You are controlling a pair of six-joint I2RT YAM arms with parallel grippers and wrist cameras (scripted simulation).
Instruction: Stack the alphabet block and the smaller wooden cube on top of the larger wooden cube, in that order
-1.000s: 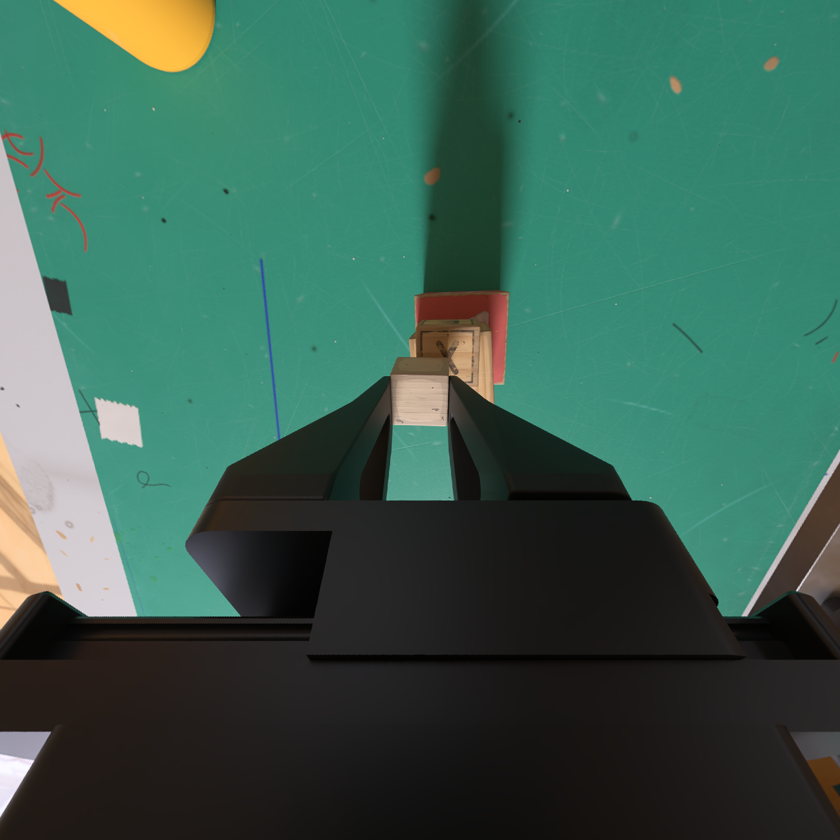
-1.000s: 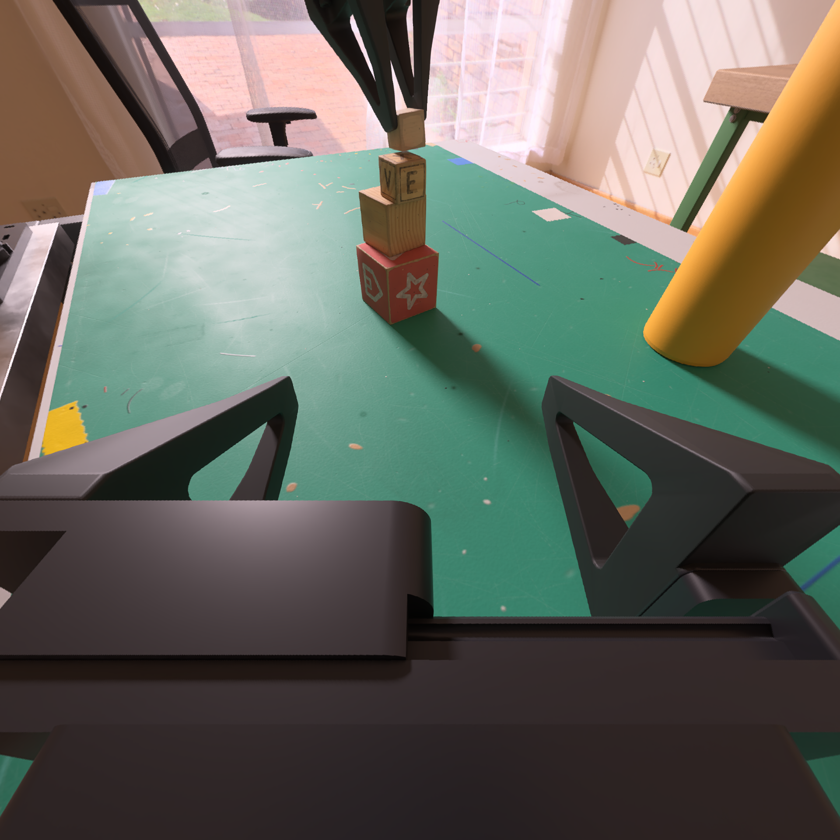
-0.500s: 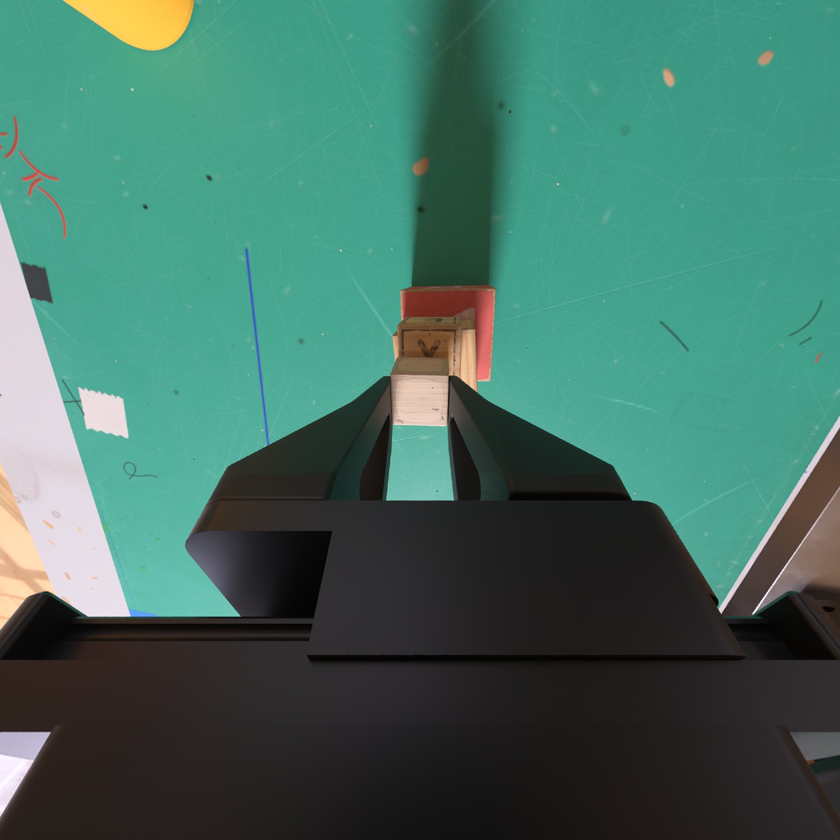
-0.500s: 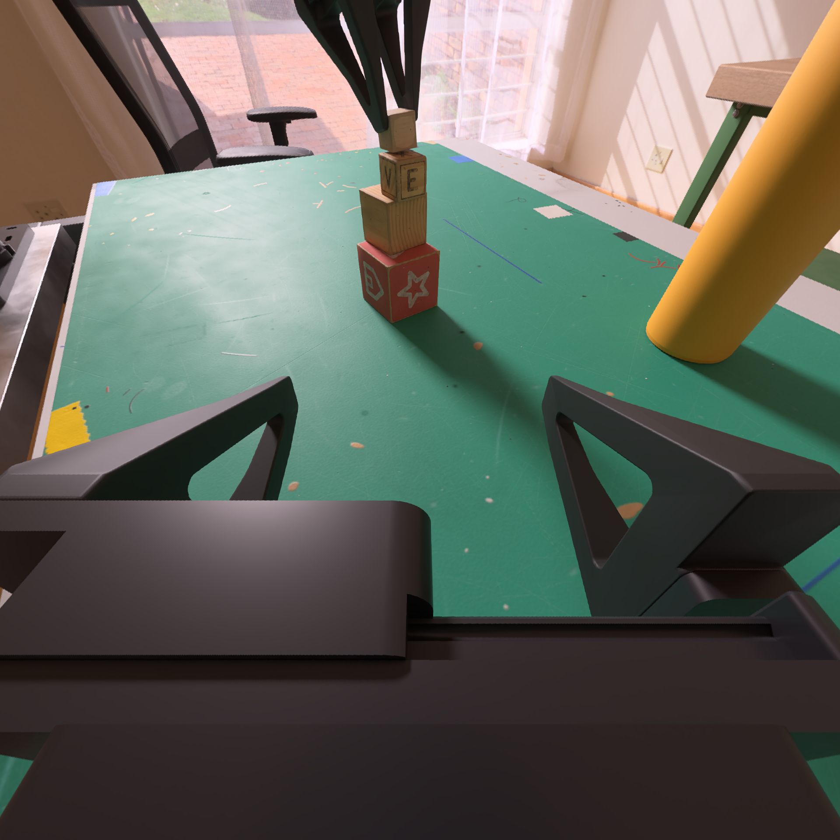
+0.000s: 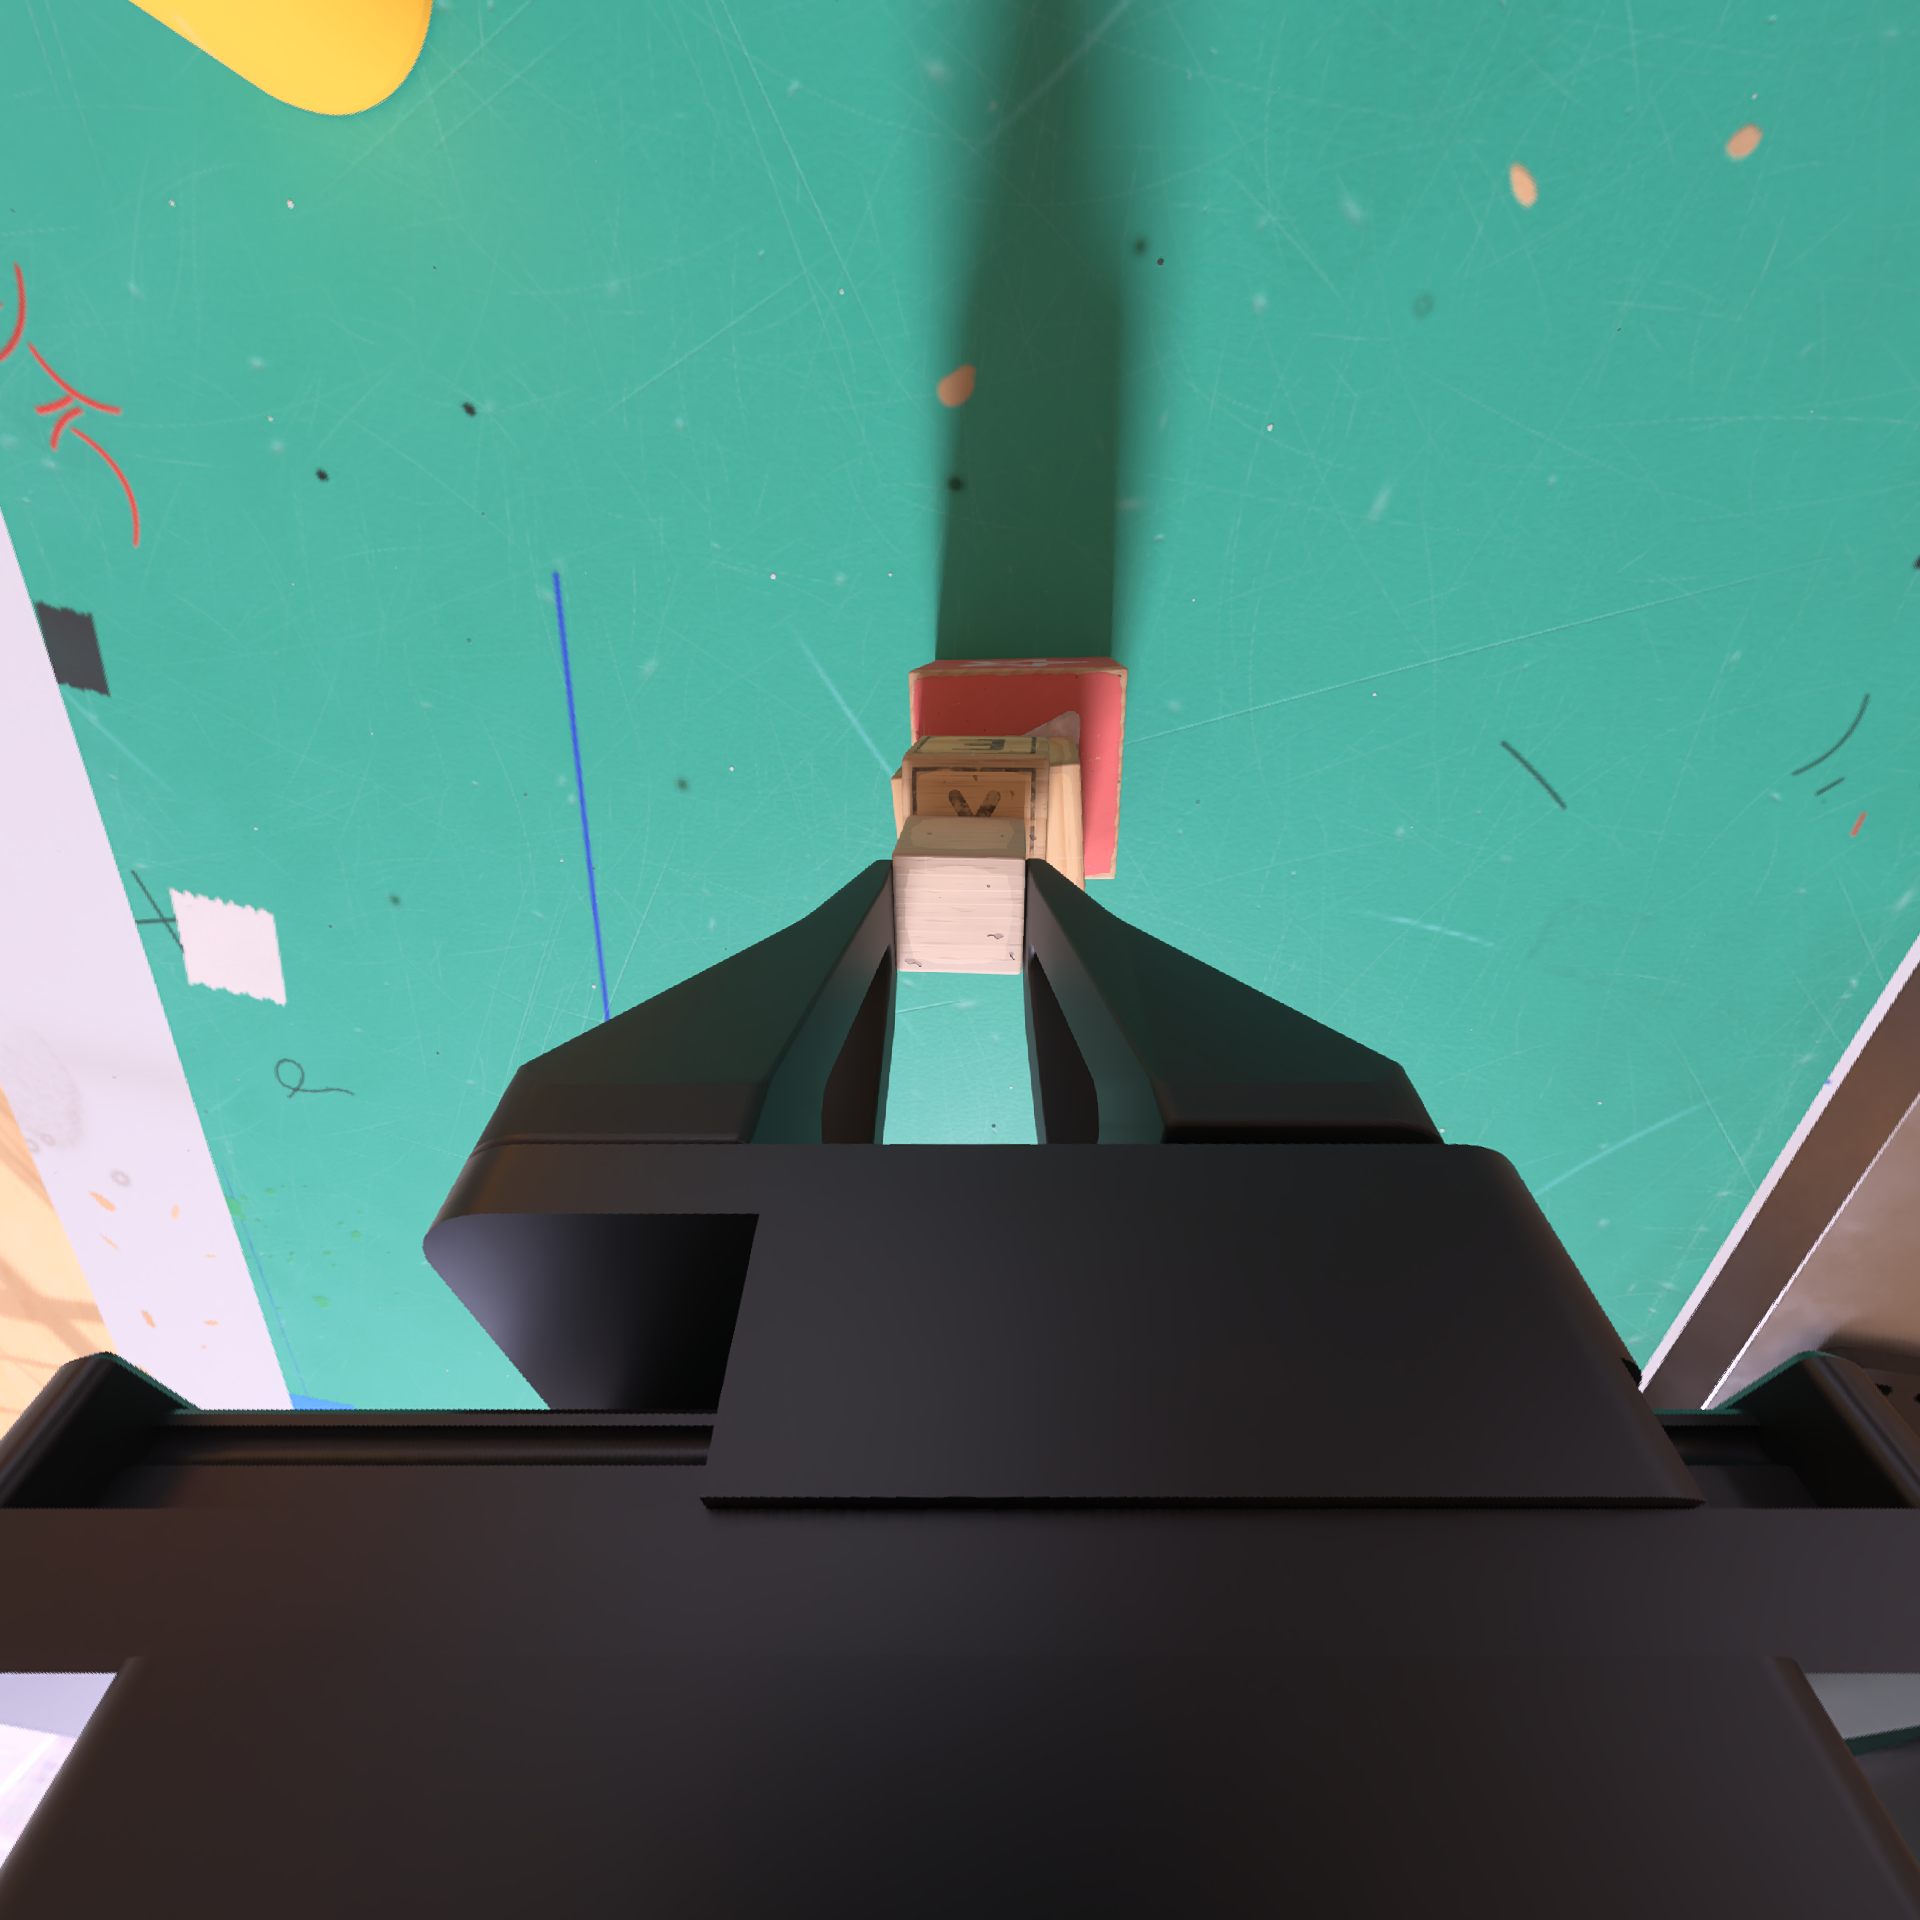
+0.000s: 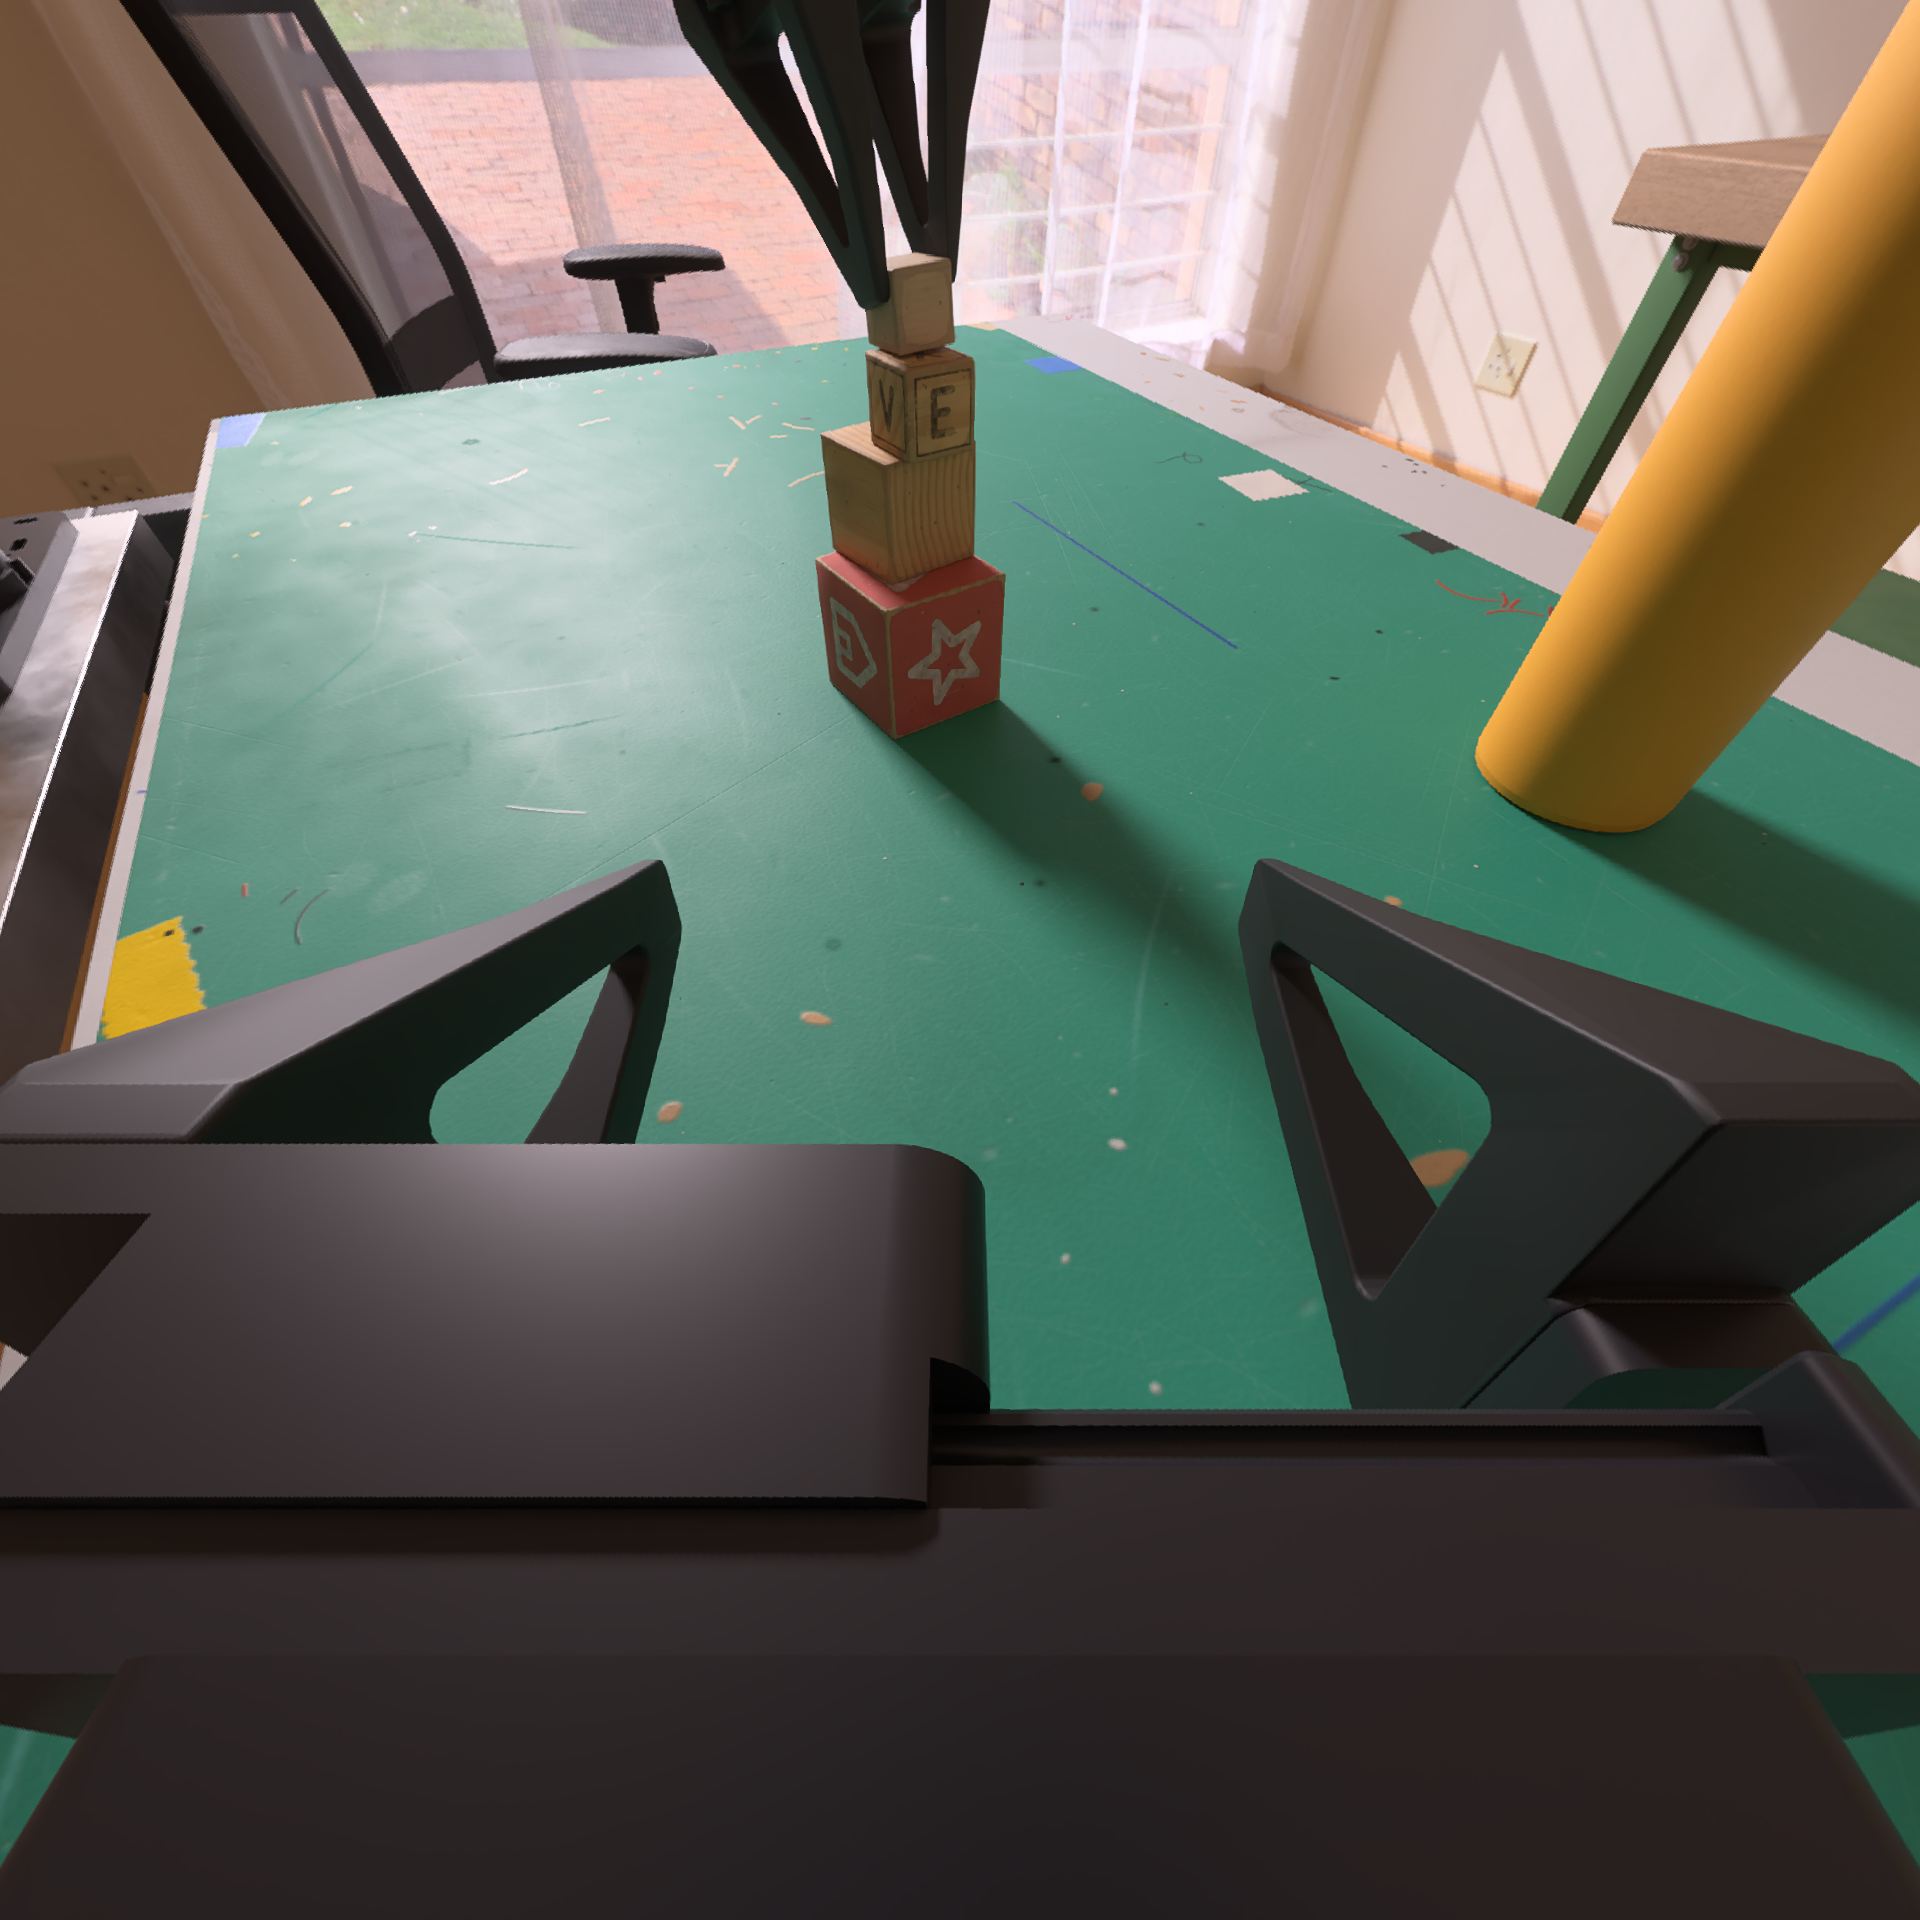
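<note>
A stack stands on the green mat: a red block [image 6: 914, 644] at the bottom, the larger wooden cube [image 6: 899, 504] on it, then the lettered alphabet block [image 6: 922, 403]. My left gripper [image 5: 959, 883] is shut on the smaller wooden cube [image 5: 958, 914], which sits right on or just above the alphabet block [image 5: 971, 795]; contact cannot be told. In the right wrist view the smaller cube [image 6: 914, 303] hangs between the left gripper's fingers [image 6: 868, 208] over the stack. My right gripper [image 6: 956, 904] is open and empty, low over the mat, well in front of the stack.
A thick yellow cylinder [image 6: 1714, 488] leans up from the mat to the right of the stack; its end shows in the left wrist view [image 5: 312, 52]. An office chair [image 6: 416, 260] stands beyond the table's far edge. A metal rail [image 6: 62, 644] runs along the left.
My left gripper has carried the smaller cube sideways to line up over the alphabet block and lowered it close to the top. The right gripper has not moved.
</note>
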